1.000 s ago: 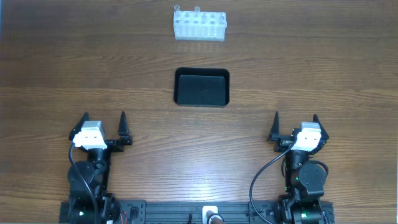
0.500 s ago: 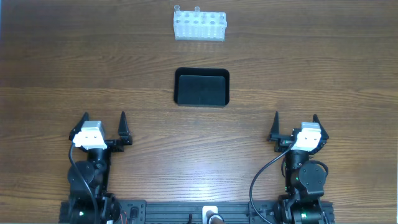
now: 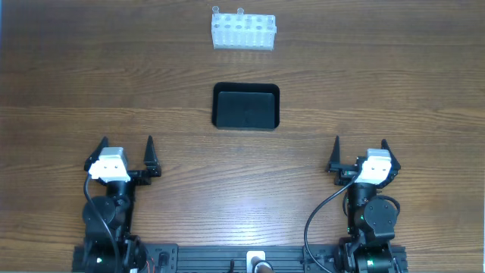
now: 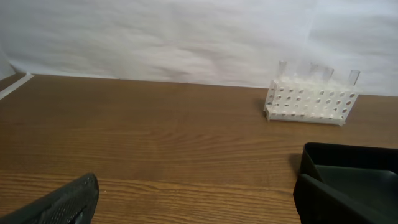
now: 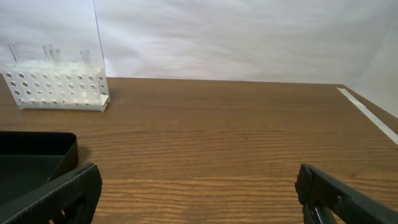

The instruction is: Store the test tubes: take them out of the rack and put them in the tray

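A white perforated rack (image 3: 242, 31) stands at the far middle of the table with several clear test tubes (image 3: 240, 13) upright in it. I also see the rack (image 4: 311, 101) from the left wrist and the rack (image 5: 57, 88) from the right wrist. Nearer the arms lies a black tray (image 3: 245, 106), nothing in it, also seen as the tray (image 4: 352, 173) and the tray (image 5: 31, 163). My left gripper (image 3: 126, 152) rests open at the near left. At the near right my right gripper (image 3: 359, 153) is open too, nothing between its fingers.
Brown wooden tabletop (image 3: 379, 83) spreads all around. A white wall (image 4: 155, 31) rises behind the table's far edge. A pale strip (image 5: 367, 112) marks the table's right edge.
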